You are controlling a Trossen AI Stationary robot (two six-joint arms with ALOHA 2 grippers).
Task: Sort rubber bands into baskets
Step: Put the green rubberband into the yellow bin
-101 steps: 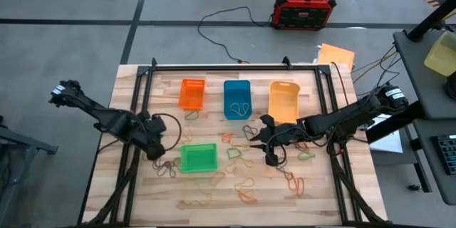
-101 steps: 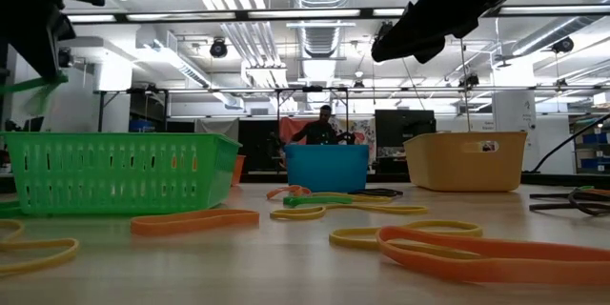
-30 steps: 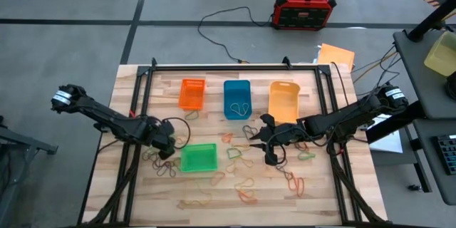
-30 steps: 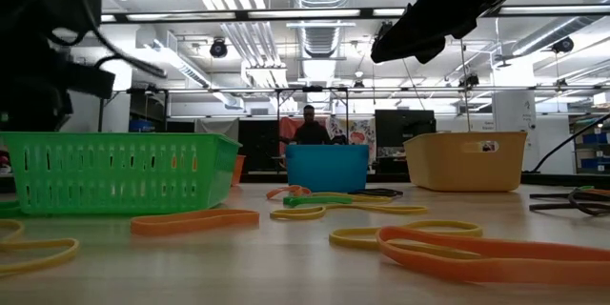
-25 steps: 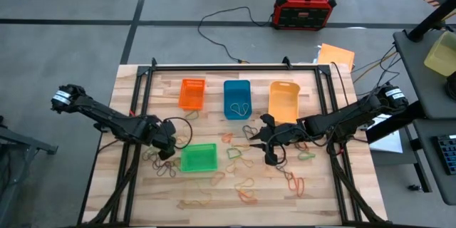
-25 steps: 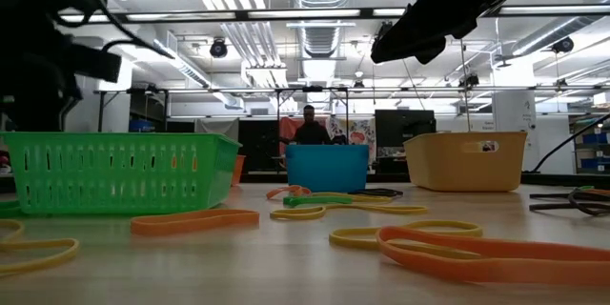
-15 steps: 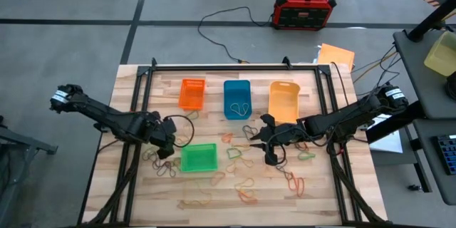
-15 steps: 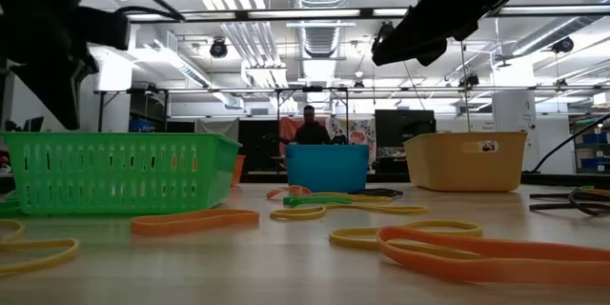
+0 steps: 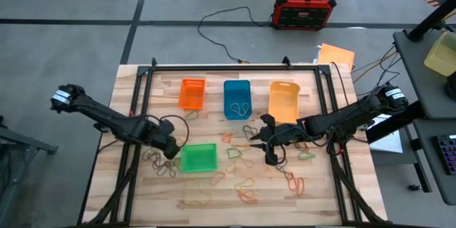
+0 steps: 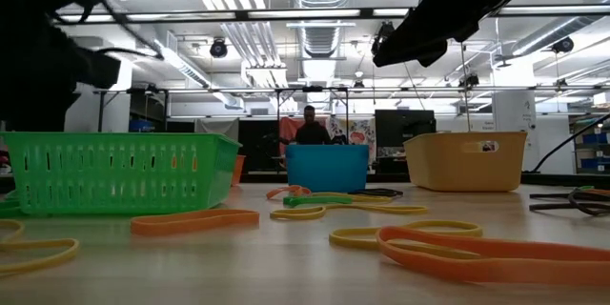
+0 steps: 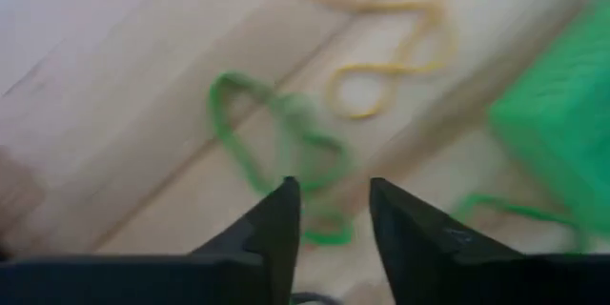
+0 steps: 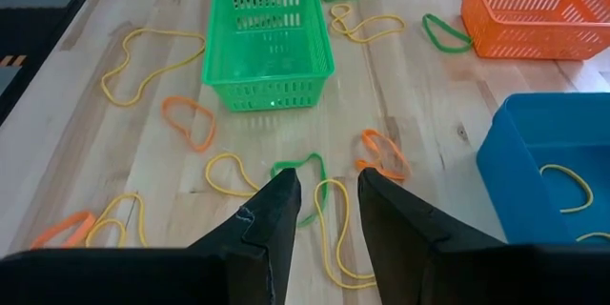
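From above, the left gripper (image 9: 171, 149) hangs over the wooden table (image 9: 320, 192) just beside the left wall of the green basket (image 9: 198, 158). It is much nearer to that basket than the right gripper (image 9: 265, 142), which waits over loose rubber bands (image 9: 246, 185) in the middle, below the blue basket (image 9: 236, 98) and the yellow-orange basket (image 9: 283, 101). The orange basket (image 9: 192, 93) stands at the far left of that row.

At table height, bands lie flat on the wood, the green basket stands on the left, and a person (image 10: 309, 126) is in the workshop far behind.

In the left wrist view, the fingers (image 11: 278, 229) stand apart with nothing between them. A green band (image 11: 276, 143) lies on the wood just ahead of the tips, its long axis slanting across the gap, with a yellow band (image 11: 381, 86) beyond it. I judge this green band to be the nearest one to pick.

In the right wrist view, the fingers (image 12: 276, 214) are also parted and empty, above a green band and a yellow one.
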